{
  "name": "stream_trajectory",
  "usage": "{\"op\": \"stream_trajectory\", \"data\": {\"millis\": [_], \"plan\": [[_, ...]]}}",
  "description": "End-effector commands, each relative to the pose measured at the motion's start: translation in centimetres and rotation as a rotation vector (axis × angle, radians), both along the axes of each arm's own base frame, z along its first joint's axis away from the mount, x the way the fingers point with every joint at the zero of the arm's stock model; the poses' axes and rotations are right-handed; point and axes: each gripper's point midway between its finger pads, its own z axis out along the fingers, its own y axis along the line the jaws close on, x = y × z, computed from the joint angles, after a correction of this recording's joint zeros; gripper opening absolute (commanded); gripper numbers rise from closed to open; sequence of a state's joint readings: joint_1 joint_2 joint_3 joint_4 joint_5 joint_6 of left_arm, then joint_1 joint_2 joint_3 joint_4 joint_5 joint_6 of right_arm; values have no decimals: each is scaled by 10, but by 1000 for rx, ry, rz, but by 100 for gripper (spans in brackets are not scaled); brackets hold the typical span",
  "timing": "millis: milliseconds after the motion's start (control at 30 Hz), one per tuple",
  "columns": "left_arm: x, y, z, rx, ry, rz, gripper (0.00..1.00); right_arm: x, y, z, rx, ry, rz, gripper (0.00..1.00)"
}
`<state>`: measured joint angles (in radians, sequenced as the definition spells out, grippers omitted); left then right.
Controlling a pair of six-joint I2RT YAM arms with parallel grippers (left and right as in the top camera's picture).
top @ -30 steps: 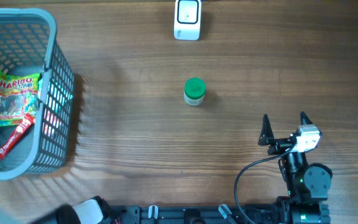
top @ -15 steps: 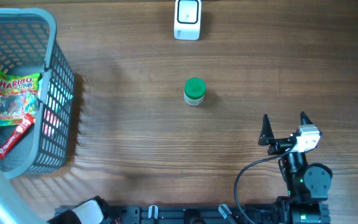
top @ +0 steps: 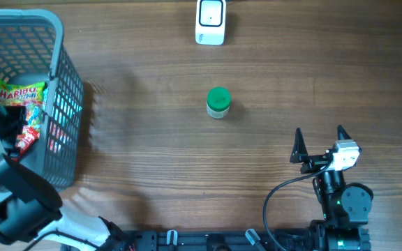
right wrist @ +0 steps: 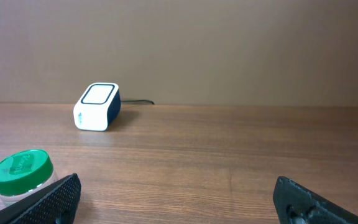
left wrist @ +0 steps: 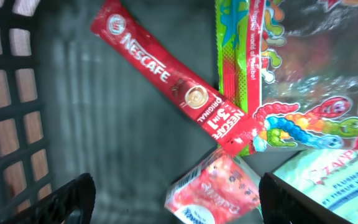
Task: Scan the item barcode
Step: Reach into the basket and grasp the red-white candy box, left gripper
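My left gripper (left wrist: 176,200) is down inside the grey basket (top: 63,77), open, its dark fingers (left wrist: 73,198) standing either side of a small red packet (left wrist: 213,186) without touching it. The packet carries a barcode strip along its left edge. A red Nescafe stick (left wrist: 173,84) lies diagonally above it, and a Haribo gummy bag (left wrist: 303,81) sits to the right. From overhead, the left arm covers part of the basket's contents near my left gripper (top: 11,129). The white scanner (top: 210,21) stands at the table's far edge. My right gripper (top: 319,136) rests open and holds nothing.
A green-lidded jar (top: 218,102) stands mid-table, showing at the lower left of the right wrist view as the jar (right wrist: 18,175), with the scanner (right wrist: 96,107) behind it. A pale green pack (left wrist: 334,180) lies in the basket's corner. The basket wall (left wrist: 5,93) rises left of the gripper.
The left arm has swung in from the lower left and reached down into the basket, now covering part of the Nescafe stick and bag. The right arm has not moved.
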<state>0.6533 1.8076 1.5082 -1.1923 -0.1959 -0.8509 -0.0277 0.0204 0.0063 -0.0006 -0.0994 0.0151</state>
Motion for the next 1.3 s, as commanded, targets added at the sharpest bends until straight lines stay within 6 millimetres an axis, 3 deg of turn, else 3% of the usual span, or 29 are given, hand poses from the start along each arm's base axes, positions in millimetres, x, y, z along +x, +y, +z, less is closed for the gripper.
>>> {"op": "stream_trajectory", "data": {"millis": [0, 133, 200, 300, 467, 567, 633, 667, 700, 767, 833, 900, 933, 1000, 1133, 1267], "plan": [[10, -16, -26, -69, 49, -123, 80, 0, -2, 2, 13, -8, -10, 100], [30, -32, -39, -72, 93, -326, 81, 0, -2, 2, 13, -8, -10, 99], [38, -37, -45, -54, 124, -400, 90, 0, -2, 2, 13, -8, -10, 100], [35, -33, -54, -40, 201, -503, 91, 0, -2, 2, 13, -8, -10, 100], [37, -31, -60, -47, 220, -579, 85, 0, -2, 2, 13, -8, -10, 100], [39, -31, -62, -44, 211, -579, 71, 0, -2, 2, 13, -8, -10, 100], [36, -32, -67, -49, 216, -579, 57, 0, -2, 2, 13, -8, -10, 100], [34, -34, -72, -54, 220, -579, 56, 0, -2, 2, 13, -8, -10, 100], [29, -36, -80, -61, 226, -579, 62, 0, -2, 2, 13, -8, -10, 100], [19, -42, -97, -79, 239, -576, 86, 0, -2, 2, 13, -8, -10, 100], [16, -45, -102, -89, 240, -576, 92, 0, -2, 2, 13, -8, -10, 99], [17, -44, -102, -84, 236, -576, 75, 0, -2, 2, 13, -8, -10, 100], [18, -44, -102, -81, 233, -576, 60, 0, -2, 2, 13, -8, -10, 100], [18, -44, -102, -81, 233, -576, 47, 0, -2, 2, 13, -8, -10, 100], [24, -41, -97, -70, 221, -576, 41, 0, -2, 2, 13, -8, -10, 100], [54, -25, -34, -20, 171, -574, 41, 0, -2, 2, 13, -8, -10, 100]]}}
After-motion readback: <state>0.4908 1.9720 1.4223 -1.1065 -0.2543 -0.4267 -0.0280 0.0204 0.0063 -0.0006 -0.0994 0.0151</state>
